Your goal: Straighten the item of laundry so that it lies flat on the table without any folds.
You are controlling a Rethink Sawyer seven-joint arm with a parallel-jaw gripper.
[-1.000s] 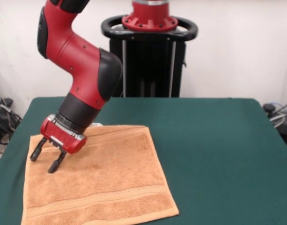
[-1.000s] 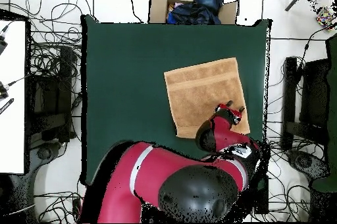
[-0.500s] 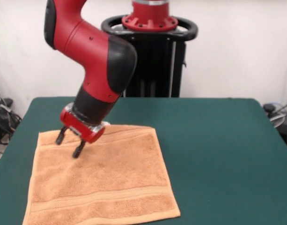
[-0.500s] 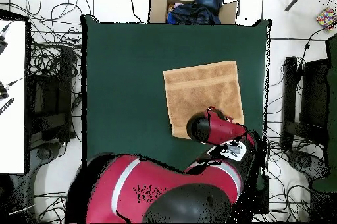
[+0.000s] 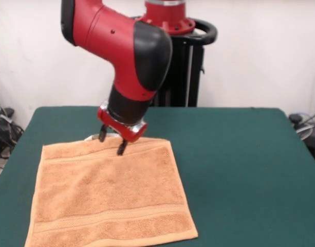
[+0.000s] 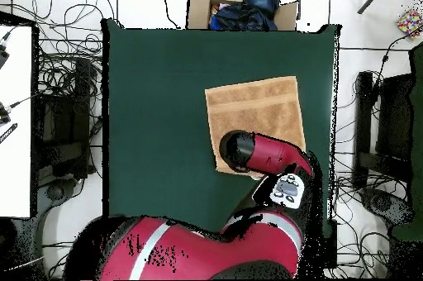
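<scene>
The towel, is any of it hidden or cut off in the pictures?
Front view: the towel runs off the bottom edge, and the gripper covers a bit of its far edge. Overhead view: the red arm hides the towel's lower right corner.

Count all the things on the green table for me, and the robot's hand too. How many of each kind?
Towels: 1, the orange-tan towel lying spread out on the table.
Robot hands: 1, the hand above the towel's far edge, open.
Tables: 1.
Total: 3.
</scene>
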